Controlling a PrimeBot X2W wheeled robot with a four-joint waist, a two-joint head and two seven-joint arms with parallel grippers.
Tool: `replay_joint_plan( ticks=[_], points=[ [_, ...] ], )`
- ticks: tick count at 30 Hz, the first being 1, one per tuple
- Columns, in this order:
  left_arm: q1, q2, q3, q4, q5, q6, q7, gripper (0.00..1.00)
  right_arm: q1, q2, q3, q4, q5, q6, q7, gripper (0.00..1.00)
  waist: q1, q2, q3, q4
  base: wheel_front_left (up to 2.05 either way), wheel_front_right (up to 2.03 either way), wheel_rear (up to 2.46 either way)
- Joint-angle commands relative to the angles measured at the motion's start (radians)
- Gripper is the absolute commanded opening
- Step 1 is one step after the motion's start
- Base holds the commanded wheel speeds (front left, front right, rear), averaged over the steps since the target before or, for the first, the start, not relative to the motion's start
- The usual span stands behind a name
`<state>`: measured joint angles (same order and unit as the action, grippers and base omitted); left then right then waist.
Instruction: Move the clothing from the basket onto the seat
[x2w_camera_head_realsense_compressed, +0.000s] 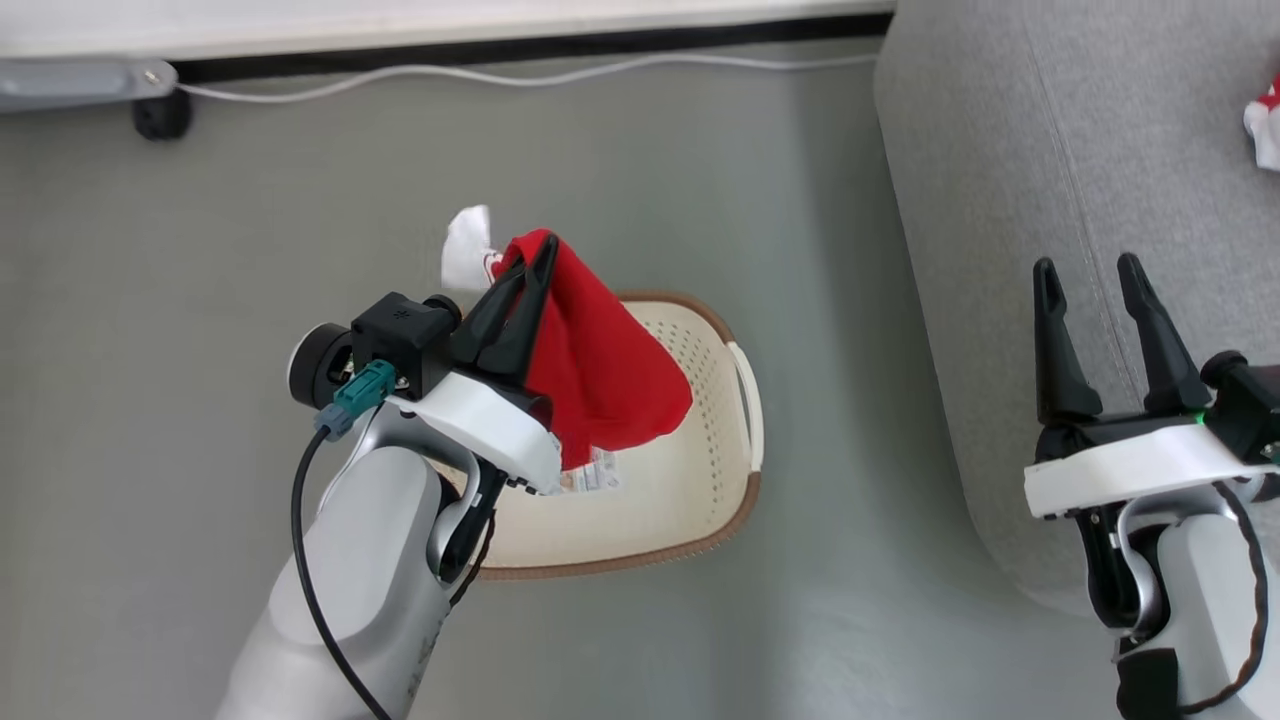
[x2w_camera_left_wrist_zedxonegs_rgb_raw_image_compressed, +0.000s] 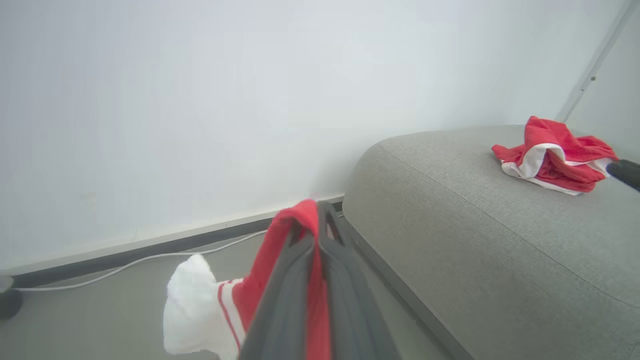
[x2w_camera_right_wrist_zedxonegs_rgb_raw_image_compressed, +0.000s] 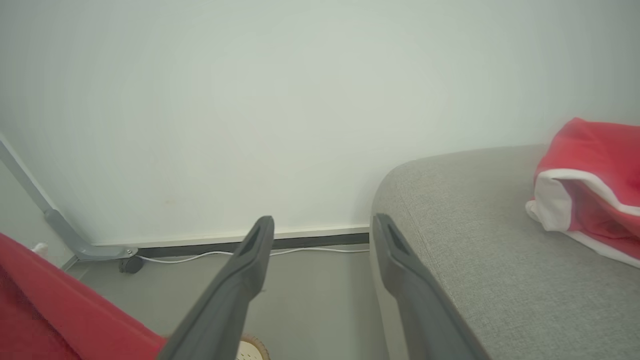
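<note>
You've got the left gripper (x2w_camera_head_realsense_compressed: 535, 255) pinching a bunched fold of the red clothing (x2w_camera_head_realsense_compressed: 610, 370), soft, light and likely to slip, hanging limp above the basket (x2w_camera_head_realsense_compressed: 745, 400), while the right gripper (x2w_camera_head_realsense_compressed: 1088, 265) sits spread by the seat (x2w_camera_head_realsense_compressed: 1050, 150).

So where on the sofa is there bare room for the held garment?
The sofa is bare from its rounded end up to the red-and-white garment lying on it. Crowded there, and where the open right gripper hovers.
</note>
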<state>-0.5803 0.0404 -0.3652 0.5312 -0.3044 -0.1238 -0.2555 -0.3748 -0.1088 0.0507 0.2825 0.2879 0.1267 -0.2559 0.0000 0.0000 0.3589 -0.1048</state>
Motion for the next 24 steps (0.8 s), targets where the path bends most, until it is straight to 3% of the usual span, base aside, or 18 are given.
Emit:
replay_joint_plan(
  ticks=[1,24],
  points=[
    [0.001,0.010,0.022,-0.046,-0.011,-0.006,-0.006,0.00,0.018,-0.012,0.017,-0.013,-0.018,0.004,-0.006,1.00,0.0000,0.0000,-0.042,0.033,0.00,0.00,0.00],
    [-0.065,0.034,-0.035,-0.235,-0.056,-0.007,-0.006,0.00,0.145,-0.014,0.016,0.060,-0.045,0.004,-0.006,1.00,0.0000,0.0000,-0.226,0.134,0.00,0.00,0.00]
  ],
)
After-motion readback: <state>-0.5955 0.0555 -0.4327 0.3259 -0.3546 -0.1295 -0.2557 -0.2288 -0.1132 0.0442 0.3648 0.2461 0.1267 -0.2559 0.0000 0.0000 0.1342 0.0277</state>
